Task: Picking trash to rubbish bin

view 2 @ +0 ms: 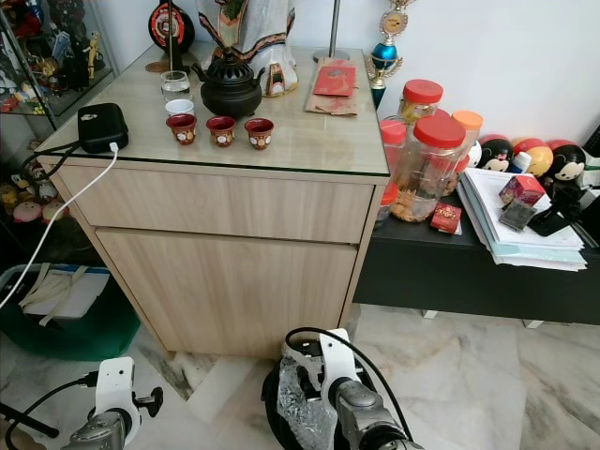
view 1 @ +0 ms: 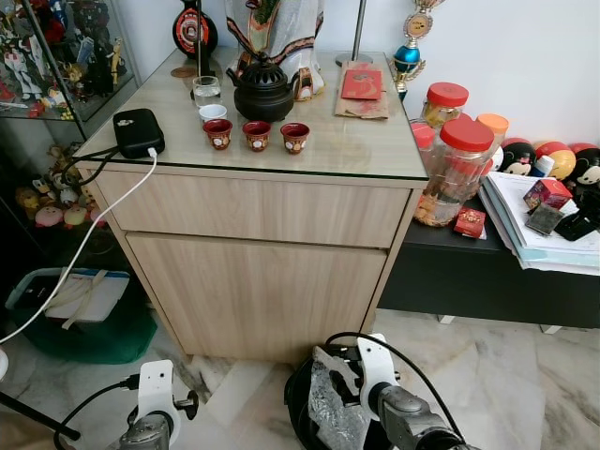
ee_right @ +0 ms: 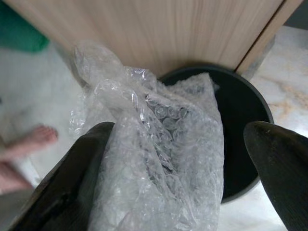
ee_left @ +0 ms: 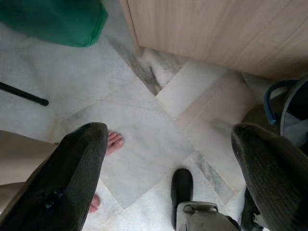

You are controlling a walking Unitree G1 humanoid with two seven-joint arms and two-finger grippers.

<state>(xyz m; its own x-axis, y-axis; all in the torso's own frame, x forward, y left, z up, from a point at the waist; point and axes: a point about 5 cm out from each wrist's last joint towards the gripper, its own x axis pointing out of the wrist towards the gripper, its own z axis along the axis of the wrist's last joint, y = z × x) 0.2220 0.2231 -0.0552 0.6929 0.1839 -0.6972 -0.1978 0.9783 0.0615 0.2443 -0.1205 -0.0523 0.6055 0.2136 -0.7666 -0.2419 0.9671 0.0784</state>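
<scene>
**Bubble wrap hangs over the bin**

Bubble wrap (view 1: 330, 405), a crumpled clear sheet, sits at the right gripper (view 1: 349, 386) low in the left eye view, right above the black rubbish bin (view 1: 298, 398) on the marble floor (view 1: 487, 375). Behind it stands the wooden cabinet (view 1: 262, 244), its glass top carrying three red cups (view 1: 256, 135) and a dark teapot (view 1: 263, 91). The left gripper (view 1: 157, 412) hangs low to the left, beside a green tub (view 1: 84, 337).

Right eye view: same scene. Red-lidded jars (view 2: 422, 164) stand on the low black shelf (view 2: 469, 272) to the right of the cabinet.

Left wrist view: the two black fingers (ee_left: 72, 178) stand wide apart with nothing between them, only floor tiles, a person's bare foot (ee_left: 113, 143) and the robot's own black foot (ee_left: 182, 185) below.

Right wrist view: the fingers (ee_right: 67, 183) are spread wide. The wrap drapes against the one finger and clear of the other, so a firm grip cannot be confirmed. The bin's round dark mouth (ee_right: 240, 125) lies directly beneath, touching the cabinet's base.
</scene>
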